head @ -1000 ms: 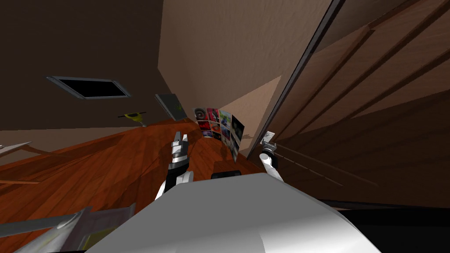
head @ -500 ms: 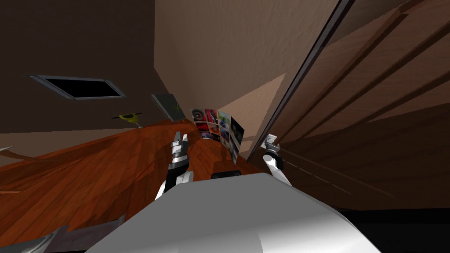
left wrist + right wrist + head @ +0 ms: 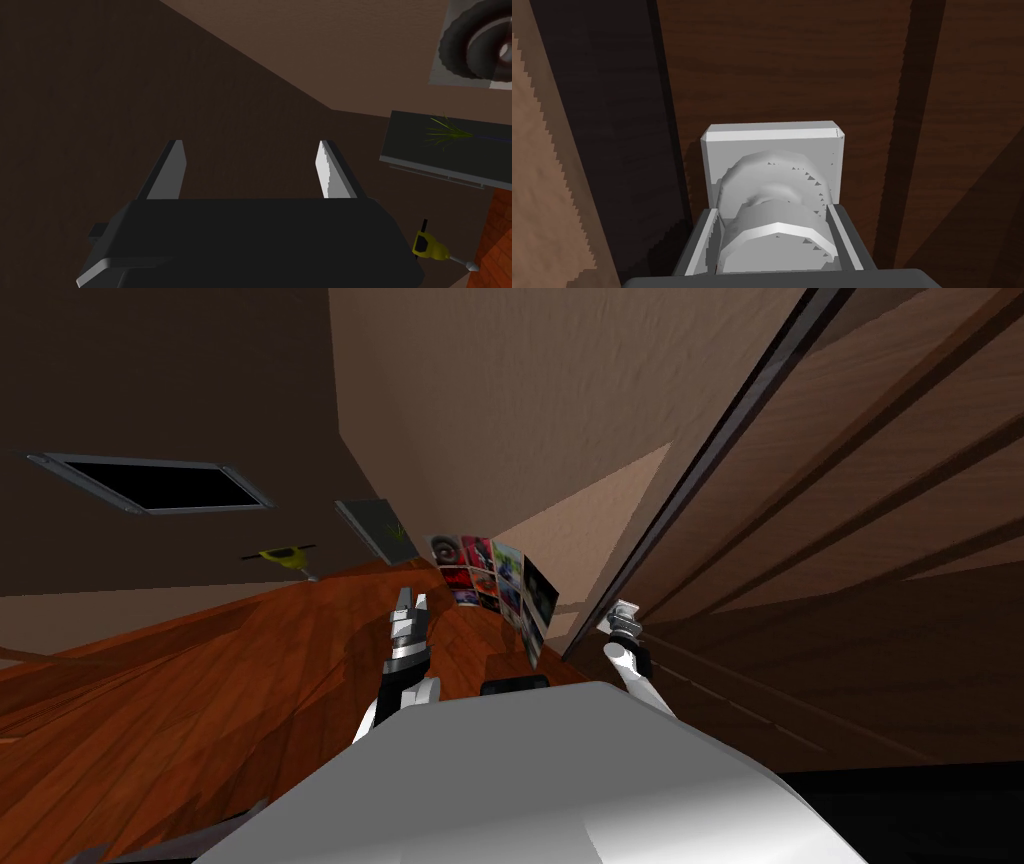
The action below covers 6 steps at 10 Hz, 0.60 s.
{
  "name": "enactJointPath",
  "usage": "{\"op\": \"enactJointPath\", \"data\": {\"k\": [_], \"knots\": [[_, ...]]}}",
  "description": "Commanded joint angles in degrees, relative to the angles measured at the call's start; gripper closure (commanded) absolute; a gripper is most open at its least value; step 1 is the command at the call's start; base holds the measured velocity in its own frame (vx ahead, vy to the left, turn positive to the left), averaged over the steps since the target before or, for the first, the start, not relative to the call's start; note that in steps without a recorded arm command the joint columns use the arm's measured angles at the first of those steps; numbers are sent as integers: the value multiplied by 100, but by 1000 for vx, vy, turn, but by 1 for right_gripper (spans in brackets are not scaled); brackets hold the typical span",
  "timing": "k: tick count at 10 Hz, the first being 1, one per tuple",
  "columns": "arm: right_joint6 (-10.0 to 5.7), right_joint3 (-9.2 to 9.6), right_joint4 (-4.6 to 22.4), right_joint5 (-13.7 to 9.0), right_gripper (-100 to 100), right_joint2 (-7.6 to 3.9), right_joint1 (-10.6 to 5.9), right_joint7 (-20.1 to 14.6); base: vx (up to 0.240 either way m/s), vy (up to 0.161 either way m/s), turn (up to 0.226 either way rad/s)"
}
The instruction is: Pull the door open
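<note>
A dark brown panelled door [image 3: 850,548] takes up the right of the head view, with a dark edge strip [image 3: 700,478] along its free side. In the right wrist view a round light grey knob [image 3: 774,220] on a square plate [image 3: 772,150] sits on the door [image 3: 792,65]. My right gripper [image 3: 774,240] is shut on the knob, one finger pressing each side. In the head view that gripper [image 3: 620,618] is at the door's edge. My left gripper [image 3: 408,606] hangs over the floor, open, with nothing between its fingers [image 3: 327,170].
A tan wall [image 3: 520,408] meets the door's edge. A board of coloured pictures [image 3: 495,578] leans on the red-brown plank floor [image 3: 200,688]. A dark flat panel [image 3: 378,530] and a small yellow tool [image 3: 282,555] lie farther off. A dark framed opening [image 3: 150,483] is in the far wall.
The whole head view has shifted, so I have moved. The door's edge slants more. My right gripper stays on the knob; my left arm holds its pose.
</note>
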Motion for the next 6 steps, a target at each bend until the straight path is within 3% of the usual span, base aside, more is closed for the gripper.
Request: {"op": "enactJointPath", "data": {"k": [1, 5, 6], "knots": [[-2, 1, 0, 0, 100, 4, 0, 11, -25, 4, -2], [-2, 1, 0, 0, 100, 4, 0, 11, -8, 2, 4], [58, 116, -42, 45, 100, 4, 0, -15, -111, 17, 44]]}}
